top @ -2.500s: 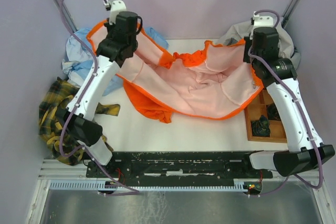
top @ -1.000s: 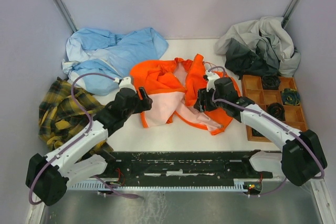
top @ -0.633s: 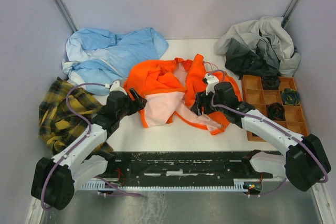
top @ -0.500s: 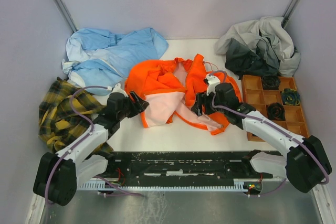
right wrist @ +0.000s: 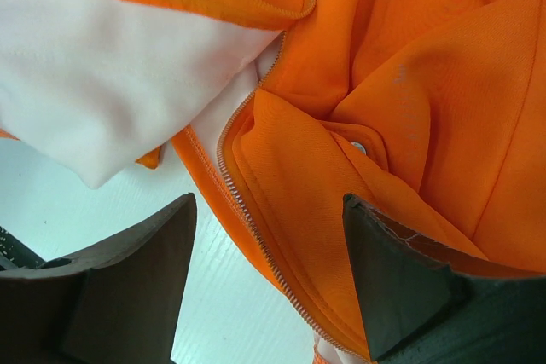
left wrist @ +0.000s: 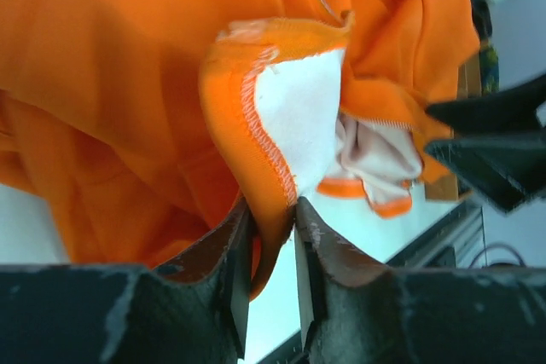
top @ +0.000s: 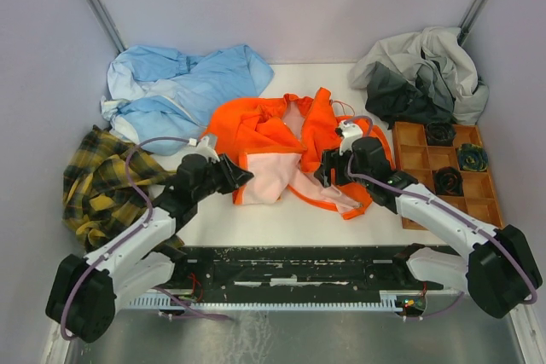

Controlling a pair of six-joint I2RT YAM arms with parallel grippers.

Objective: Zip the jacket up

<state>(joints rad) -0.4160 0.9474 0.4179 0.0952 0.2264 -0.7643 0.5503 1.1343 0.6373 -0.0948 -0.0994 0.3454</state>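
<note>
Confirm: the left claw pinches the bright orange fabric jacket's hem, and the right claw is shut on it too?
No. The left claw pinches the hem of the bright orange fabric jacket, but the right claw stands open over it, gripping nothing; the right wrist view shows this.

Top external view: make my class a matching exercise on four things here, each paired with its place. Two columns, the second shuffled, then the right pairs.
Things
1. bright orange fabric jacket
2. light blue crumpled garment
3. yellow-and-black plaid cloth
4. brown wooden compartment tray

Places
A. right side
B. centre
C. far left
D. near left

Pairs: 1-B, 2-C, 3-D, 4-A
</note>
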